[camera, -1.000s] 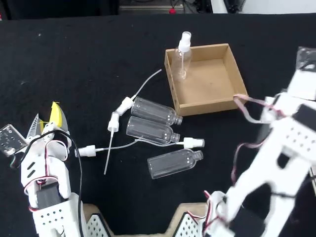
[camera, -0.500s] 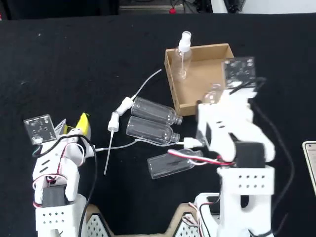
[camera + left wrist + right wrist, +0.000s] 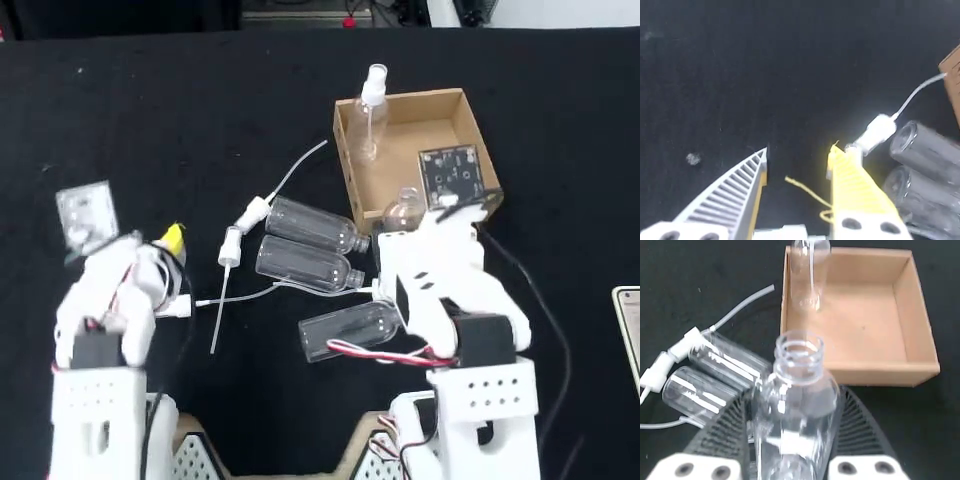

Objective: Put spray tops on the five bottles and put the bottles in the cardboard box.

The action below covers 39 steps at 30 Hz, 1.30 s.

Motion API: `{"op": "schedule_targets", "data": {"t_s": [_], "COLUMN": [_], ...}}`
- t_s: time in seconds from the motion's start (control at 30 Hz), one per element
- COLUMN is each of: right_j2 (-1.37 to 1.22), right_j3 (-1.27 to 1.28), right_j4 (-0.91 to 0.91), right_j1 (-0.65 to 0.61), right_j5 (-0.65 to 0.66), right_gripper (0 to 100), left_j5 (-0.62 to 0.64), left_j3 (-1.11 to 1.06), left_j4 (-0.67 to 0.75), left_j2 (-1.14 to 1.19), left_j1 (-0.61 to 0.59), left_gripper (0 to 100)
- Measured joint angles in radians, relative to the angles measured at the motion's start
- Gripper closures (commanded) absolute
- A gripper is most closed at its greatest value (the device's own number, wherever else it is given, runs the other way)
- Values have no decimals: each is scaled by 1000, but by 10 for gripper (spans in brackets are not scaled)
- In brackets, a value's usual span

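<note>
I see the left arm (image 3: 100,310) standing at the near left of the table, its wrist aimed out across the cloth. The left pincer (image 3: 799,150) is partly open, one grey ribbed finger and one yellow, with nothing between them. The right arm (image 3: 450,300) stands near the middle right, folded forward toward the box. The right pincer (image 3: 796,395) is clamped around a clear plastic bottle with an open threaded neck (image 3: 799,372), held upright just in front of the box's near wall. On the black cloth-covered table (image 3: 150,120), from the left, lie white spray tops with long thin dip tubes: one (image 3: 180,305) just beside the left arm, two more (image 3: 230,247) (image 3: 252,213) near the bottles. Three clear capless bottles (image 3: 318,226) (image 3: 308,264) (image 3: 352,330) lie on their sides between the arms. A fourth top (image 3: 395,290) pokes out beside the right arm. The shallow brown cardboard box (image 3: 482,165) sits farther back, with one capped clear spray bottle (image 3: 368,120) upright in its far-left corner. Beyond the table's far edge I make out dark clutter and cables.
</note>
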<state>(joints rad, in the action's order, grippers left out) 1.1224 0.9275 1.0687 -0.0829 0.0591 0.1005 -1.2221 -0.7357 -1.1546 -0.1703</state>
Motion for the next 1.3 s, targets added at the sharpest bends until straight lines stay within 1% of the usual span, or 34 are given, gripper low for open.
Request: {"op": "schedule_targets", "data": {"t_s": [0.17,0.23,0.47,0.53,0.6,0.8,0.87,1.03,1.1,1.17,1.3], "right_j2": [34,38,38,38,40,40,40,40,40,40,40], "right_j3": [18,18,18,18,29,57,57,57,57,57,57], "right_j4": [0,0,0,0,-3,-34,-34,-34,-34,-34,-34], "right_j1": [-2,-2,-2,-2,-2,-2,-2,-2,-2,-2,-2], "right_j5": [-2,-2,-2,-2,-2,-2,-2,-2,-2,-2,-2], "right_gripper": [938,938,938,938,938,938,938,938,938,938,938], "left_j5": [-77,-80,-74,-25,44,272,298,315,321,354,434], "left_j3": [163,209,347,351,353,322,299,209,178,160,110], "left_j4": [-6,-61,-405,-476,-505,-505,-489,-451,-440,-416,-310], "left_j2": [341,420,463,468,468,468,468,468,468,468,468], "left_j1": [2,2,2,2,2,0,2,2,2,2,2], "left_gripper": [802,801,800,800,800,799,790,679,672,672,672]}}
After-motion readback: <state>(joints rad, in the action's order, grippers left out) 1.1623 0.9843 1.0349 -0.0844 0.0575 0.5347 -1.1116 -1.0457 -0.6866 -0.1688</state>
